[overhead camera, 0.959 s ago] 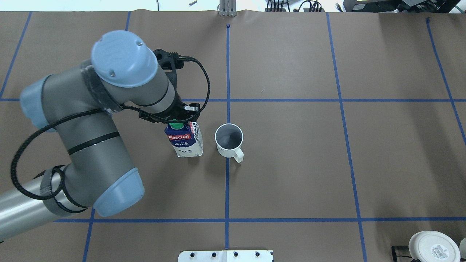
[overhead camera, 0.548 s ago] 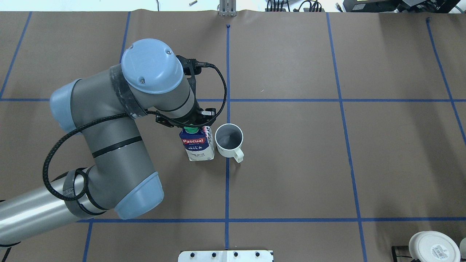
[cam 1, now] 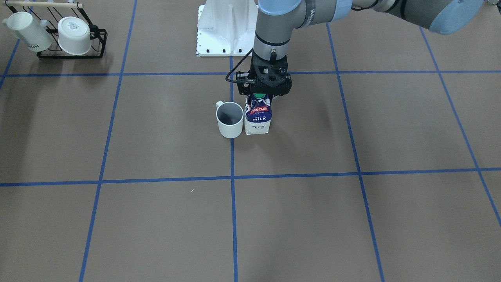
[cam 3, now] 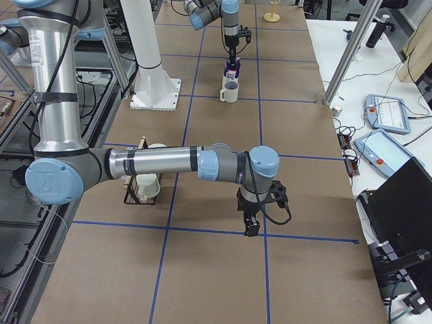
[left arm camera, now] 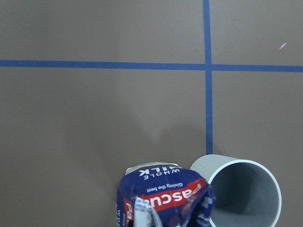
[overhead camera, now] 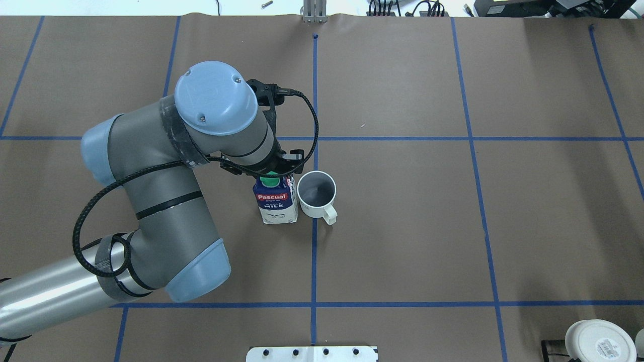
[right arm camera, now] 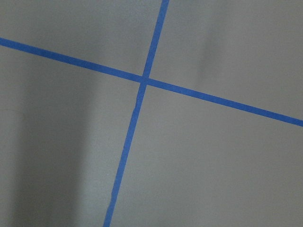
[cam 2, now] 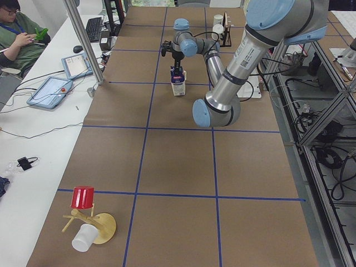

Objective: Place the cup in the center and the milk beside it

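Observation:
The plain white cup (overhead camera: 316,193) stands upright on the blue tape line (overhead camera: 314,251) in the middle of the brown table, handle toward the robot. It also shows in the front view (cam 1: 229,119) and in the left wrist view (left arm camera: 244,194). The milk carton (overhead camera: 275,203) stands upright close against the cup's side, on the robot's left of it (cam 1: 257,117). My left gripper (overhead camera: 271,173) is shut on the carton's top by the green cap. My right gripper (cam 3: 253,219) hangs low over bare table far off; I cannot tell its state.
A black rack (cam 1: 96,45) with two white mugs stands on the robot's right near its base. A white base plate (cam 1: 227,31) sits behind the cup. A red cup on a wooden stand (cam 2: 83,197) is at the far left end.
My left arm has moved to the right with the milk carton. The carton went from a gap away from the cup to right beside it. The cup has not moved.

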Motion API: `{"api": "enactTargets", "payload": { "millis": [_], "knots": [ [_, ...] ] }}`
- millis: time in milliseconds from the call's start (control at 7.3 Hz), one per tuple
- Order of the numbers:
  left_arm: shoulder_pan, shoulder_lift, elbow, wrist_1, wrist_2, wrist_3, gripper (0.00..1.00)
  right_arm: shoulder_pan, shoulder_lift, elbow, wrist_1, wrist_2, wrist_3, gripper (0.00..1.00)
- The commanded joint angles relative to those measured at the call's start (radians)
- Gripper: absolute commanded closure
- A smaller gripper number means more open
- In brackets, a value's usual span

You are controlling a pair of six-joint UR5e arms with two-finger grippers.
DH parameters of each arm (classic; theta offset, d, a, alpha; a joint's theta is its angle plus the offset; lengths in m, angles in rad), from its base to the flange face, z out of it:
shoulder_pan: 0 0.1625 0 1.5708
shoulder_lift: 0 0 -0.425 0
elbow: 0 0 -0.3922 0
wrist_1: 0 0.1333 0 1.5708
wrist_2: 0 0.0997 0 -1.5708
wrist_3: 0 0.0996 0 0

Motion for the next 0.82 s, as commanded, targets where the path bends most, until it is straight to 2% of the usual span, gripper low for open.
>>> {"api": "enactTargets", "payload": {
  "millis": [0, 274, 411, 548, 685],
  "knots": [
    [-0.041, 0.008, -0.056, 0.049, -0.007, 0.082, 0.01, 0.0, 0.0, 0.0, 0.0, -0.001, 0.0, 0.0],
    [-0.209, 0.015, -0.157, 0.279, -0.107, 0.38, 0.01, 0.0, -0.001, -0.002, 0.002, -0.003, -0.003, 0.0],
    [-0.343, 0.077, -0.168, 0.301, -0.226, 0.579, 0.01, 0.0, -0.002, -0.005, 0.002, -0.003, -0.003, 0.0],
    [-0.482, 0.181, -0.167, 0.296, -0.315, 0.797, 0.01, 0.0, -0.003, -0.005, 0.002, -0.003, -0.003, 0.0],
    [-0.602, 0.278, -0.149, 0.299, -0.339, 1.042, 0.01, 0.0, -0.005, -0.009, 0.002, -0.003, -0.003, 0.0]
  ]
}}
